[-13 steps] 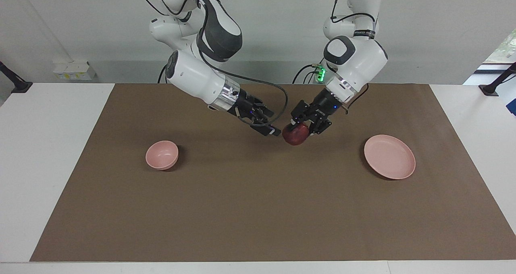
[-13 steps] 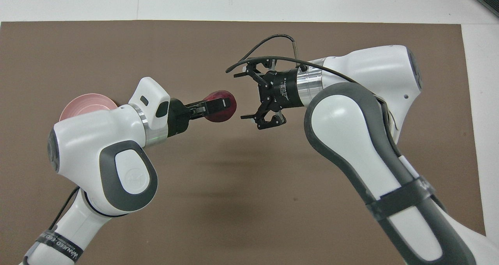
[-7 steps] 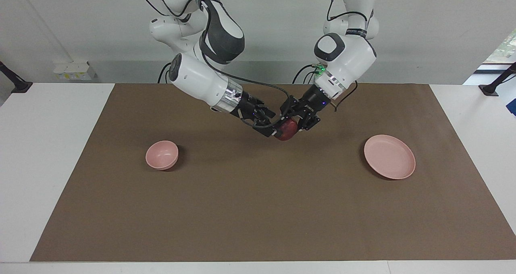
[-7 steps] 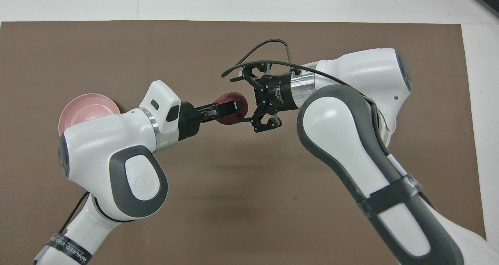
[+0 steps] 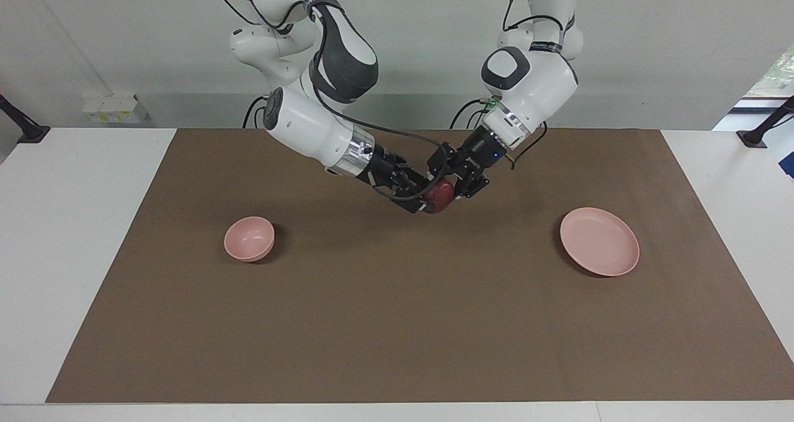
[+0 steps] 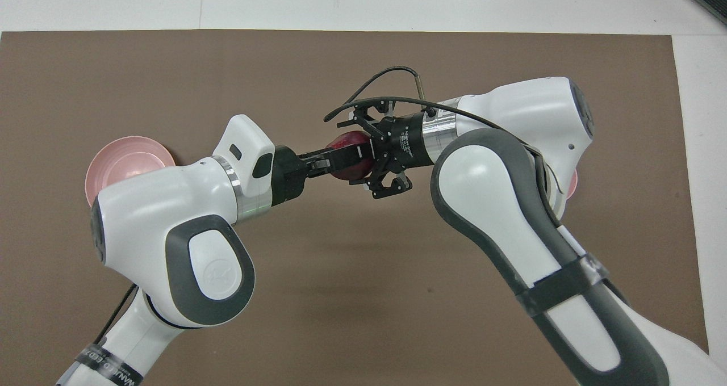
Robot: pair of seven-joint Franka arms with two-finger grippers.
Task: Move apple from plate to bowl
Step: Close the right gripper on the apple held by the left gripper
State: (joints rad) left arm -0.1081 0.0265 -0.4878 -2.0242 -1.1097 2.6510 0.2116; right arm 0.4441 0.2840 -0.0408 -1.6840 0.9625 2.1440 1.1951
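The dark red apple (image 5: pixel 440 194) is up in the air over the middle of the mat, also in the overhead view (image 6: pixel 345 143). My left gripper (image 5: pixel 443 188) (image 6: pixel 353 158) is shut on it. My right gripper (image 5: pixel 420 200) (image 6: pixel 365 149) is open, its jaws spread on either side of the apple; I cannot tell whether they touch it. The flat pink plate (image 5: pixel 599 241) (image 6: pixel 126 158) lies bare toward the left arm's end. The small pink bowl (image 5: pixel 249 238) stands toward the right arm's end; in the overhead view only a sliver of the bowl (image 6: pixel 572 183) shows past my right arm.
A brown mat (image 5: pixel 397 323) covers the table between white side strips (image 5: pixel 68 236). A black cable (image 6: pixel 375 82) loops over my right wrist. Nothing else lies on the mat.
Both grippers have closed in on each other over the mat's middle. The left one brought the apple between the right gripper's open jaws, rising slightly, while the right one sank slightly.
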